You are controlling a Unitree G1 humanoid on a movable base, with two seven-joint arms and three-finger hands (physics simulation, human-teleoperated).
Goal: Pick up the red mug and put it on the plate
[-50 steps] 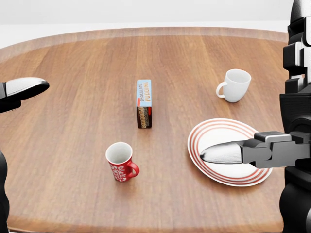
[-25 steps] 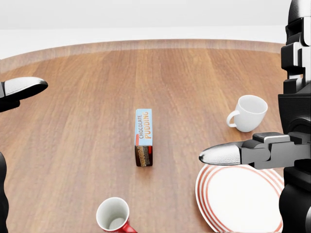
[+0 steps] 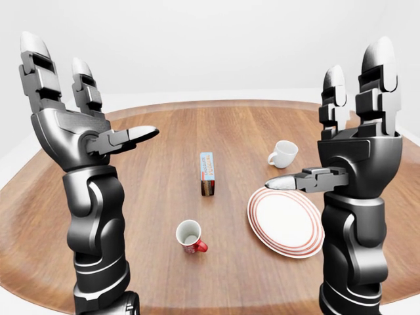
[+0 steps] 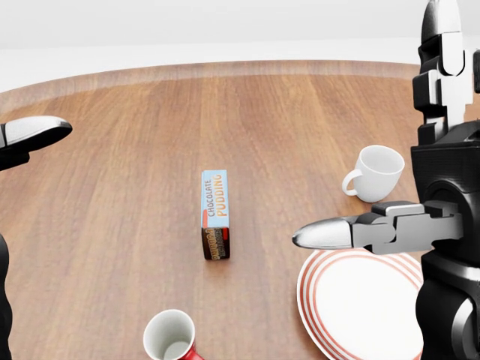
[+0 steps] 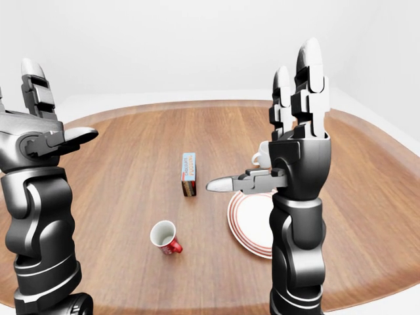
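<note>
On the bench (image 3: 151,157), the red mug (image 3: 190,237) stands upright at eight o'clock from the striped plate (image 3: 285,222), well apart. My left hand (image 3: 69,121) and right hand (image 3: 357,141) hover raised, fingers (image 3: 380,62) spread wide, holding nothing. Nothing is done yet: reaching, grasping and placing all remain.

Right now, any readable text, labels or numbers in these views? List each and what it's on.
"CHOCOLATE PUDDING": on the light-blue top face of the small rectangular carton lying on the round wooden table, head view.
Dark end face of the same carton: print there, too blurred to read.
Red mug with white pattern: decoration only, no legible words.
White mug and red-ringed white plate: no text.
</note>
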